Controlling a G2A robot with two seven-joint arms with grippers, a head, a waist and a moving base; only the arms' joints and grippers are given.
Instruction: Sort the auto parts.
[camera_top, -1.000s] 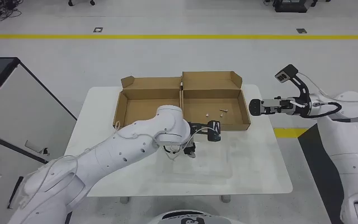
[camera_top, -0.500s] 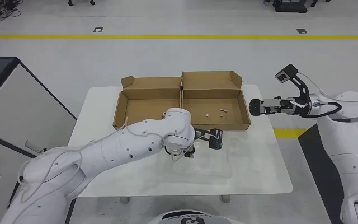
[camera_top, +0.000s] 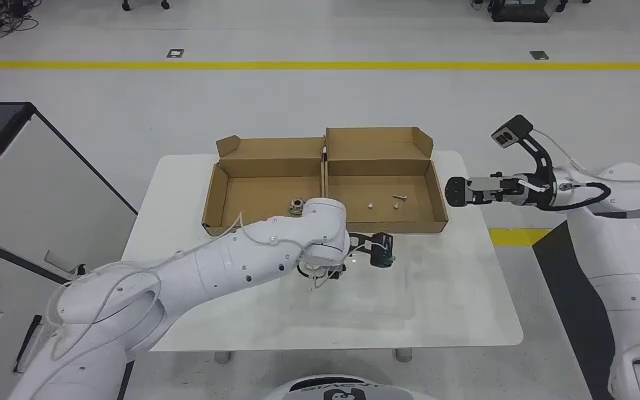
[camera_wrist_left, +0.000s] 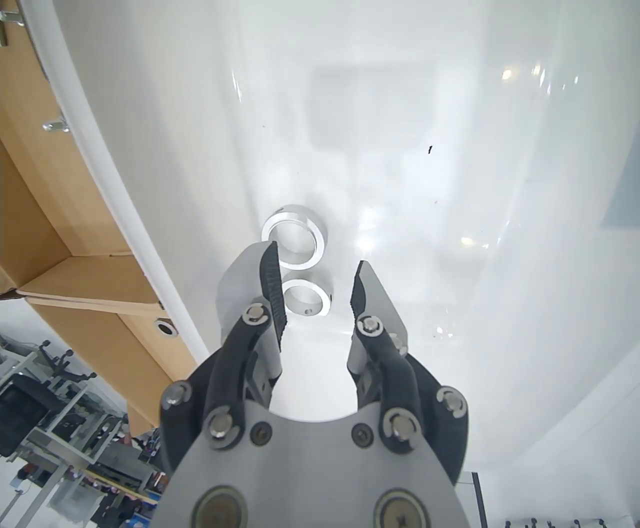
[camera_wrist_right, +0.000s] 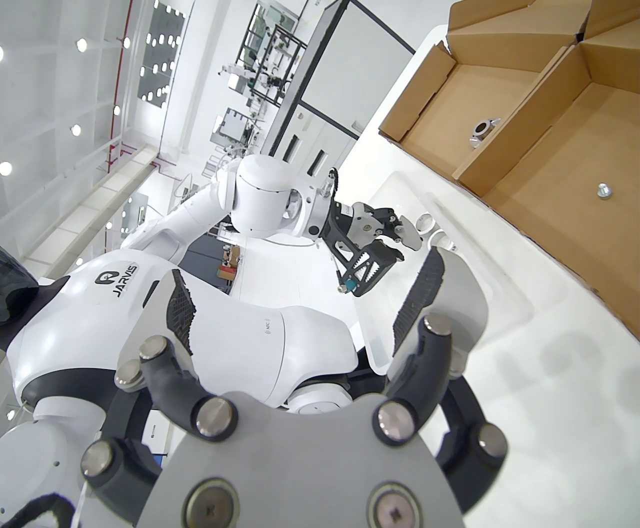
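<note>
The left gripper (camera_wrist_left: 312, 270) is closing, jaws apart, over the clear tray (camera_top: 395, 300) near the table's (camera_top: 470, 300) centre. Below its tips a metal ring (camera_wrist_left: 295, 210) lies just beside a second ring (camera_wrist_left: 312, 309). Two cardboard boxes stand at the table's 12 o'clock. The left box (camera_top: 250, 195) holds a metal fitting (camera_top: 296, 207), and the right box (camera_top: 420, 185) holds small bolts (camera_top: 398, 197). The right gripper (camera_wrist_right: 305, 261), spread wide and empty, is off the 2 o'clock edge.

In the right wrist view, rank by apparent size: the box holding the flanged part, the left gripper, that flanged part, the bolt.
1. box
2. left gripper
3. flanged part
4. bolt
No two look alike. Their distances from the camera differ, so this is apparent size only.
</note>
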